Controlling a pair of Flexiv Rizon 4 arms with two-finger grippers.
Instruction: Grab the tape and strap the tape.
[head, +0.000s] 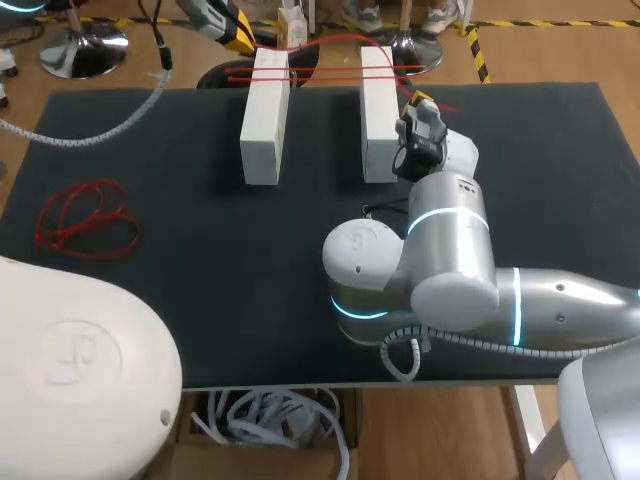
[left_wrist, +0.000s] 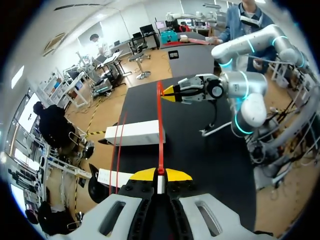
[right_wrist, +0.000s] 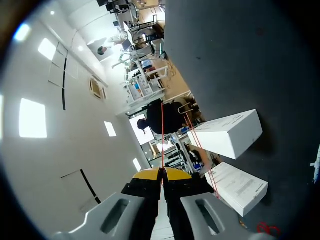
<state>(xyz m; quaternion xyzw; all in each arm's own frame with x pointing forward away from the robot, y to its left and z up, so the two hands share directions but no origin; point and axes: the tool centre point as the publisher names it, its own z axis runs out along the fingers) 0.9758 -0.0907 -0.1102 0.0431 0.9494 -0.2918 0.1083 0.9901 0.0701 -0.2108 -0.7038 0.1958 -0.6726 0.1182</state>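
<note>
Your left gripper (left_wrist: 160, 174) and right gripper (right_wrist: 163, 173) each pinch the tape (left_wrist: 160, 125), stretched between them over two boxes (head: 265, 115).

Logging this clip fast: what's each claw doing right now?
Left claw: closed on the red tape.
Right claw: closed on the same red tape.

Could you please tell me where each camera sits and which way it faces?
Head view: above and behind, looking down on the table; the right arm enters from the right, the left gripper at the far edge.
Left wrist view: on the left wrist, looking along the red tape towards the right gripper; own yellow tips show.
Right wrist view: on the right wrist, looking across the tape, white boxes beside it; own yellow tips show.
Shared: all show tape and boxes.
</note>
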